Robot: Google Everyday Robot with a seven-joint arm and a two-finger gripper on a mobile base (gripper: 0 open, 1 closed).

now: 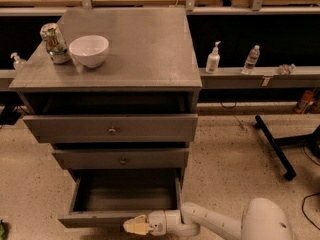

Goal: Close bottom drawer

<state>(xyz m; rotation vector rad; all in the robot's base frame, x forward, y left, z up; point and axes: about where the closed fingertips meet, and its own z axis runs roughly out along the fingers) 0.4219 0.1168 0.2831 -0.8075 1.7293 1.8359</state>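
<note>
The bottom drawer point(95, 218) of the grey cabinet point(130, 49) is pulled far out, and its dark inside looks empty. Its narrow grey front faces down toward the floor edge of the view; its knob is not visible. My gripper point(136, 226) with cream fingertips sits at the drawer's front edge, right of the middle, against the front panel. The white arm point(215, 223) reaches in from the lower right. The middle drawer point(120, 159) and top drawer point(111, 129) are slightly out, each with a small round knob.
A white bowl point(89, 50) and a can point(54, 43) stand on the cabinet top. Bottles point(213, 59) stand on a low ledge to the right. A black stand leg point(275, 149) lies on the speckled floor at the right.
</note>
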